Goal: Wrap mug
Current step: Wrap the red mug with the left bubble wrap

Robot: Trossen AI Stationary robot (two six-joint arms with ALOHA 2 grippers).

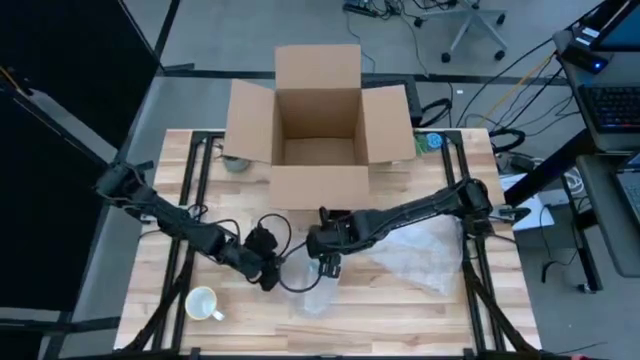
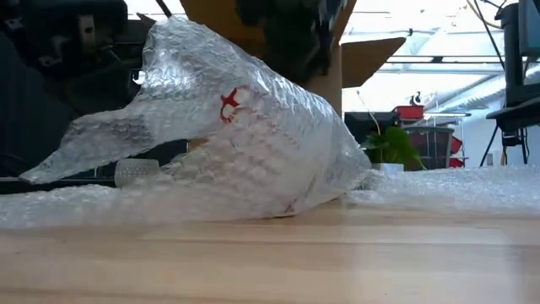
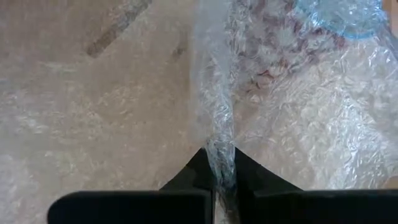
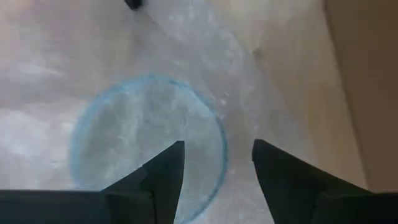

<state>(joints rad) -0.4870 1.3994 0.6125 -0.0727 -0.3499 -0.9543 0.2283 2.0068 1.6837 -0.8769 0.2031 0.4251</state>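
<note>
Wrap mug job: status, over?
Left gripper shut on bubble wrap. Right gripper open above wrapped mug. Second mug bare at table edge.

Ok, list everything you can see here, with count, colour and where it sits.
Box: one, brown cardboard, open, far middle of the table.
Bubble wrap: two clear pieces, one flat right of centre, one wrapped round something at the near middle.
Mug: one, white, near left, unwrapped.
Tape roll: one, blue-green, right of the box.
Table: one, light wood.
Left pincer: shut on a fold of wrap.
Right pincer: open, over a blue-rimmed round shape under the wrap.
</note>
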